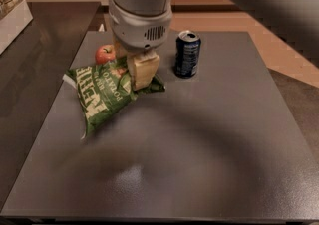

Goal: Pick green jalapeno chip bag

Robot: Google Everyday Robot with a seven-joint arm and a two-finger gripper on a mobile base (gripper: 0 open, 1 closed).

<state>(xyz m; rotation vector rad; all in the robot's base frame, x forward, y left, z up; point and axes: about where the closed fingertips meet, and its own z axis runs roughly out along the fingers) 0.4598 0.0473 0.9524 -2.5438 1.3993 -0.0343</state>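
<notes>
The green jalapeno chip bag (102, 97) with white "KETTLE" lettering hangs tilted above the dark table (209, 144), its lower end pointing down to the left. My gripper (139, 72) is shut on the bag's upper right part; its cream-coloured fingers (143, 68) clamp the foil. The grey wrist and arm rise above it and hide the bag's top edge.
A red apple (104, 54) sits just behind the bag, partly hidden by it. A dark blue drink can (187, 54) stands upright to the right of the gripper. A white box (12, 17) with snacks is on the counter at far left.
</notes>
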